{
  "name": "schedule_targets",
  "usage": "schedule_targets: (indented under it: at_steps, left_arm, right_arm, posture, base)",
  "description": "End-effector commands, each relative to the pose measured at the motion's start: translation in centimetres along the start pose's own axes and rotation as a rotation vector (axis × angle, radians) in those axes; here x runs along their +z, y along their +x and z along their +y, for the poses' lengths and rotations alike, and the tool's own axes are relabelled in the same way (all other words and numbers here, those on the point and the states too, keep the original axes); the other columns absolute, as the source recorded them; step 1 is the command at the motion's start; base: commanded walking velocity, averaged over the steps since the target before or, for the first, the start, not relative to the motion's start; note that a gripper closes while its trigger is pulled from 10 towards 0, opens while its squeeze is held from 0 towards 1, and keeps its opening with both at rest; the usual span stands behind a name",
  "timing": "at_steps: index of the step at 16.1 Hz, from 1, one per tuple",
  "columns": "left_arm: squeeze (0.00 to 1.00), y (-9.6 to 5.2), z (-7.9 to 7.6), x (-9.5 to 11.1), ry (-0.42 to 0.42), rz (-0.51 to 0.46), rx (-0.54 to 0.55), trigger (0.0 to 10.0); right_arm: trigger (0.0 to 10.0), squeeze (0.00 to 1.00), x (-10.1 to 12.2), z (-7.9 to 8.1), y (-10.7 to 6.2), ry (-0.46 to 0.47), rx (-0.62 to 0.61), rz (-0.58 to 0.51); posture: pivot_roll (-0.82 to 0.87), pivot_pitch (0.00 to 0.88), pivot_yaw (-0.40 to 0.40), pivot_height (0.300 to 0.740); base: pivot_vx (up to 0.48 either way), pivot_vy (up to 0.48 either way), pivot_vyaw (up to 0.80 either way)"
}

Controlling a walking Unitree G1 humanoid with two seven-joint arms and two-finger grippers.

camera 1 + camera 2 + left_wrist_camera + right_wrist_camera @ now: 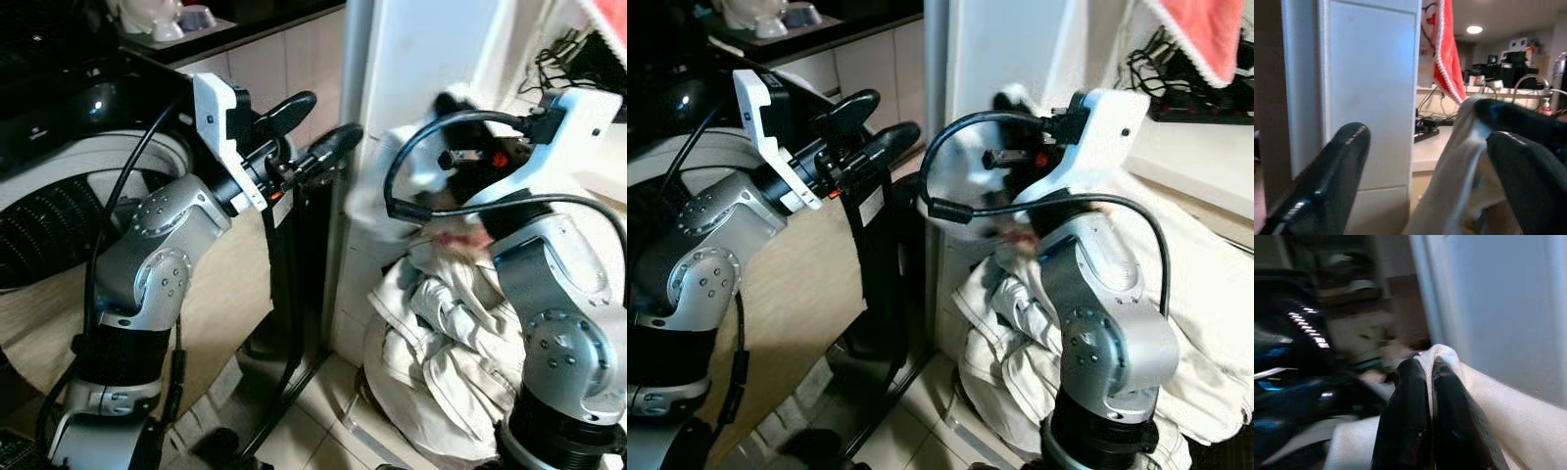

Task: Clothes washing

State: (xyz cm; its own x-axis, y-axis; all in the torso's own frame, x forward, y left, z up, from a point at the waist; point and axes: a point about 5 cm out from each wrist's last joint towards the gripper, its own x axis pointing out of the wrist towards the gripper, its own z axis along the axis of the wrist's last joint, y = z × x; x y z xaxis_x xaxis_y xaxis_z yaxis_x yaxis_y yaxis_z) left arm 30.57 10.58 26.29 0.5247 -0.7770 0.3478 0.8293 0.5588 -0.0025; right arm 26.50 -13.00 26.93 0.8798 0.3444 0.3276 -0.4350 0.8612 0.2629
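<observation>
2 head cameras look forward and down from close above both arms; both share the white cabinet [431,59], the cloth pile [441,343] on the floor and the washer drum [59,225] at left. Right eye sits slightly rightward, showing more of the red towel [1200,29]. Left wrist camera looks along its fingers [1327,181] at that cabinet and towel, very near. Right wrist camera, blurred, faces the cabinet side with cloth close up.

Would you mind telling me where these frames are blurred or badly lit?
Left eye view: motion blur smears the cream cloth the right gripper lifts; the washer drum sits in deep shade. Right wrist view: the dark background is streaked, though its shut fingers are sharp. Left wrist view: the open left gripper is soft, out of focus; a ceiling lamp glares.
</observation>
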Motion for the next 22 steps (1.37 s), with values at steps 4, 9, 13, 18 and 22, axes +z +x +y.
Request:
schedule_targets:
  at_steps: [4, 9, 13, 18, 22]
  left_arm:
    - [1.00, 0.9, -2.5, 0.0, -0.064, -0.034, -0.140, 10.0]
    - [1.00, 1.8, -4.3, -0.7, -0.164, -0.027, -0.240, 10.0]
    - [0.98, 2.0, -4.1, -2.4, -0.075, 0.048, -0.183, 10.0]
    - [0.00, 2.4, -4.0, -3.1, -0.073, 0.039, -0.153, 2.6]
    - [0.00, 2.6, -4.2, -2.9, -0.094, -0.005, -0.165, 0.0]
  right_arm:
    - [0.0, 0.00, 2.2, 2.2, 0.1, 0.293, 0.226, -0.078]
    - [0.0, 0.00, 2.2, 1.9, 0.0, 0.343, 0.244, -0.021]
    - [0.0, 0.00, 2.5, 2.2, -0.2, 0.363, 0.272, -0.012]
    - [0.0, 0.00, 2.6, 2.6, -0.6, 0.394, 0.298, -0.009]
    - [0.0, 0.00, 2.6, 2.7, -0.7, 0.399, 0.302, 0.005]
  posture:
    - [-0.12, 0.000, 0.002, 0.740]
    - [-0.12, 0.000, -0.001, 0.740]
    - [-0.13, 0.000, 0.003, 0.740]
    - [-0.13, 0.000, 0.008, 0.740]
    - [-0.13, 0.000, 0.008, 0.740]
  base:
    - [0.000, 0.000, 0.00]
    - [0.000, 0.000, 0.00]
    - [0.000, 0.000, 0.00]
    - [0.000, 0.000, 0.00]
    - [0.000, 0.000, 0.00]
